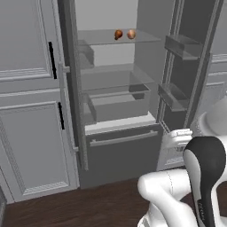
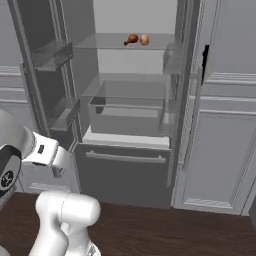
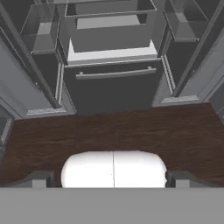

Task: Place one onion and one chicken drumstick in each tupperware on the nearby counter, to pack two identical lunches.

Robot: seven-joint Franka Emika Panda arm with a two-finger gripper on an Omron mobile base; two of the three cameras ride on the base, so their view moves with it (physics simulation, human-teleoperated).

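Drumstick (image 2: pixel 131 39) just beside onion (image 2: pixel 144 39) on fridge shelf (image 2: pixel 100 44); not quite touching.

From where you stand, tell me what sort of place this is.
Likely a kitchen, facing an open grey fridge with glass shelves: a glossy brown chicken drumstick beside a round tan onion, panelled cabinet doors alongside.

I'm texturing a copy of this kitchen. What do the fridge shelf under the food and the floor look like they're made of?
The shelf looks like clear glass or plastic: the back wall shows through it. The floor looks like dark brown wood with a satin finish, streaked with grain. On the shelf, the chicken drumstick is glossy and the onion looks smooth.
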